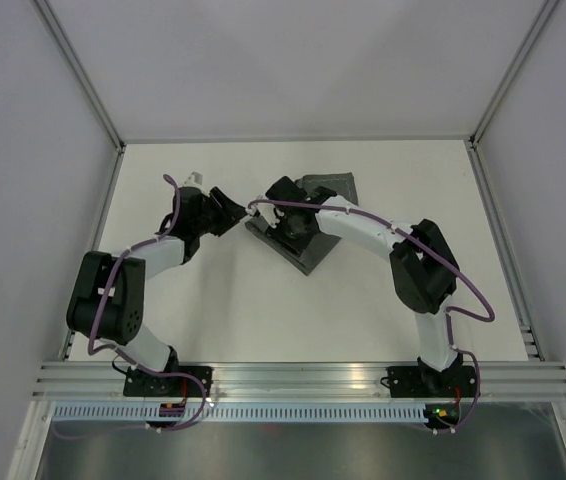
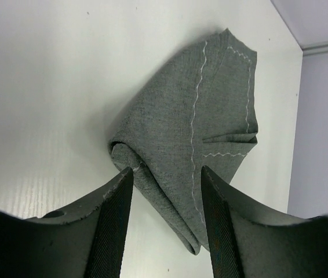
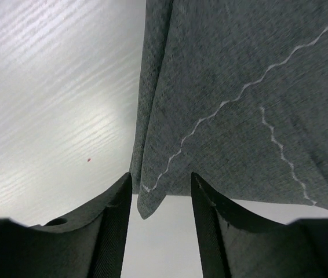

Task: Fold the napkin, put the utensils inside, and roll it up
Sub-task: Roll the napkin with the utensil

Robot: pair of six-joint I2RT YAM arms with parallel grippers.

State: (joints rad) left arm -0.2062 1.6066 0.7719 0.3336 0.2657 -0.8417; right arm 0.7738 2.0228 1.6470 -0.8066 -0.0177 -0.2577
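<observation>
The napkin (image 2: 210,116) lies loosely folded just above the middle of the overhead view, the left gripper (image 2: 167,176) and right gripper (image 3: 159,180) both spread and gripping nothing, so I'd pinch the corners squarely and keep the edges aligned.

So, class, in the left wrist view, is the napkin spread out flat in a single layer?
No, the napkin is folded over itself into overlapping layers.
</observation>
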